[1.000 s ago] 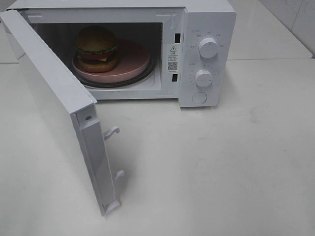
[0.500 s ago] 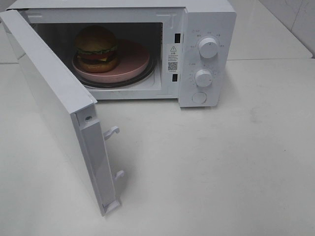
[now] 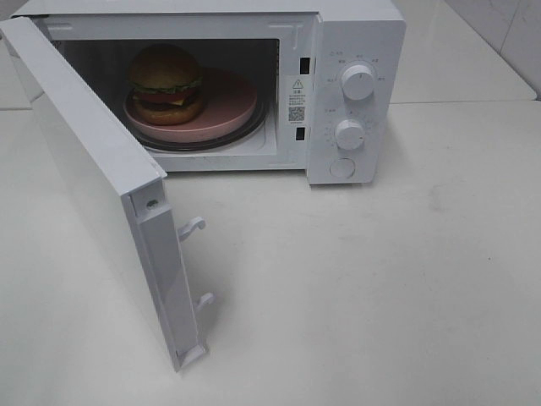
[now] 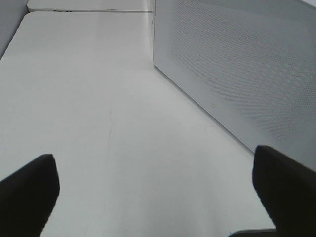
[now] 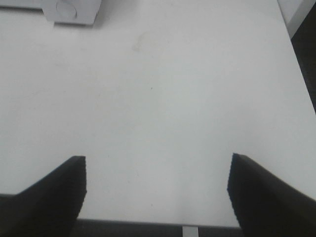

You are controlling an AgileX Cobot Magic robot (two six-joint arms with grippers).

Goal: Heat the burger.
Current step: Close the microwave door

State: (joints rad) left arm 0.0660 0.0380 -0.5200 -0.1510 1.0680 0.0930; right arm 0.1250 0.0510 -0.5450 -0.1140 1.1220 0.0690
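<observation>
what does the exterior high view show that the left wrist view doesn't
Only exterior high: the burger sitting on the plate inside the microwave, plus the two knobs on its panel.
Only left wrist: the left gripper, open and holding nothing, and the fine dotted pattern on the door.
Both: the open door and the white table.

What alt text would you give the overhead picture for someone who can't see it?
A burger sits on a pink plate inside a white microwave whose door hangs wide open. The microwave stands on a white table.
</observation>
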